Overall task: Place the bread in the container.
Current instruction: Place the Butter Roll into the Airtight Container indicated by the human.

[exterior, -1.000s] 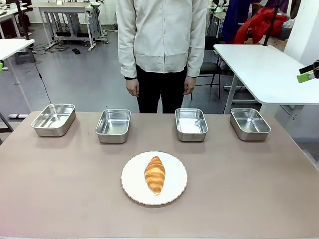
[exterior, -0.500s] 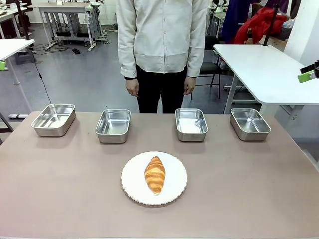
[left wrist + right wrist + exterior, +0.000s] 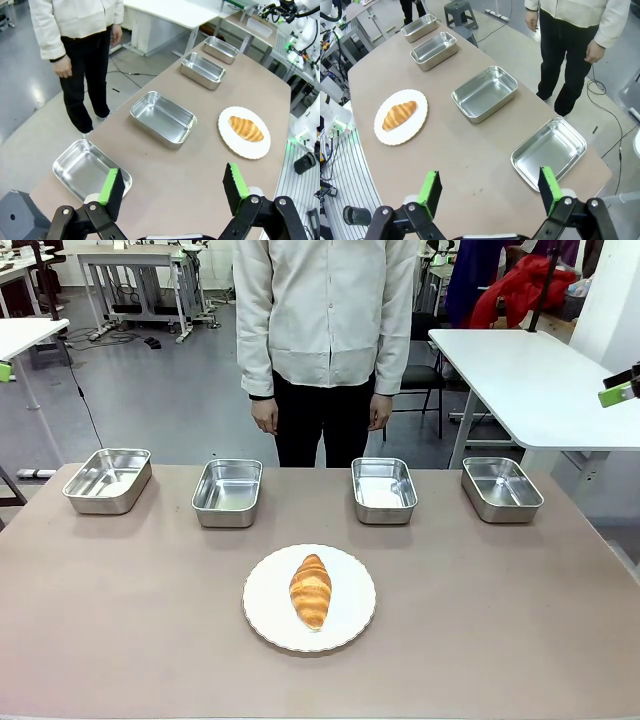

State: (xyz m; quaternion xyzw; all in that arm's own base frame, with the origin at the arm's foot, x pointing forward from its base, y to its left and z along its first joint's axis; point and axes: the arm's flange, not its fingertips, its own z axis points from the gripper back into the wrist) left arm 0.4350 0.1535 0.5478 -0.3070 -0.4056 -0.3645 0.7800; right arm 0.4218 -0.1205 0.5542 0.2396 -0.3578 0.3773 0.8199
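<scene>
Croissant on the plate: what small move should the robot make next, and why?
Probably lower the left end effector, open and high above the table, toward the croissant, which lies untouched on the white plate.

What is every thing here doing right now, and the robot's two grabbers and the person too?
Bread: lying whole on the plate, untouched.
Plate: lying flat, holding the bread.
Far-left pan: upright, empty.
Second pan from left: upright, empty.
Third pan from left: upright, empty.
Far-right pan: upright, empty.
Left gripper: open, holding nothing.
Right gripper: open, holding nothing.
Person: standing, hands hanging down.
</scene>
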